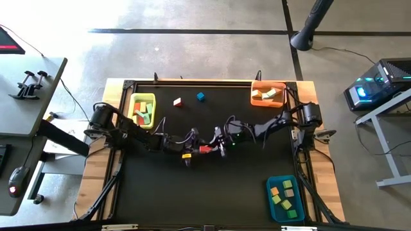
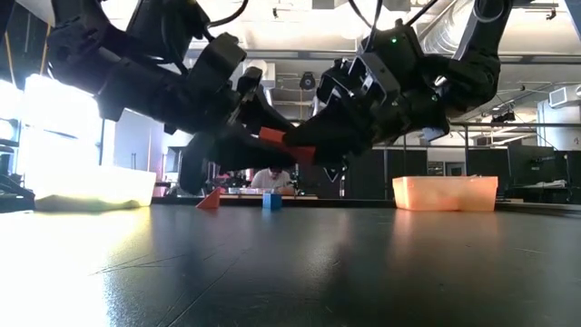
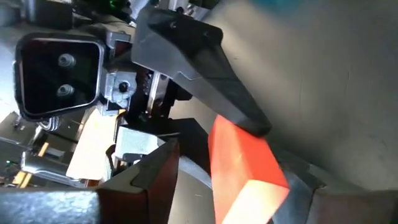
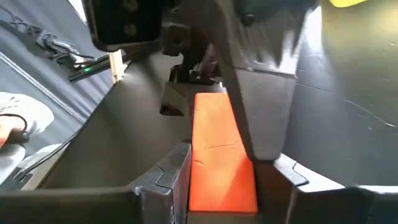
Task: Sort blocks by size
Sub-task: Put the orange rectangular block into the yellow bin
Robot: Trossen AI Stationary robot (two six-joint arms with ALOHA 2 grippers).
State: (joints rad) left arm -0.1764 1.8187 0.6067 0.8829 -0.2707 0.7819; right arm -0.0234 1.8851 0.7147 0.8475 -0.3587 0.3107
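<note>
Right pincer (image 4: 221, 186): clamped on red bar (image 4: 217, 155), held above mid-desk (image 1: 192, 192).
Left pincer (image 3: 236, 186): meets it there, fingers apart around the same bar's other end; contact hard to make out.
Yellow patch (image 1: 187, 156): on the left pincer itself.
Red (image 1: 177, 101), blue (image 1: 200, 97) blocks: far desk.
No legible writing.

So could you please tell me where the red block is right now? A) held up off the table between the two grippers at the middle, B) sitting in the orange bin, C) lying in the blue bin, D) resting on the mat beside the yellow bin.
A: the red block is off the table at the middle, where the left gripper and right gripper meet, with the right gripper's fingers closed around it.
</note>
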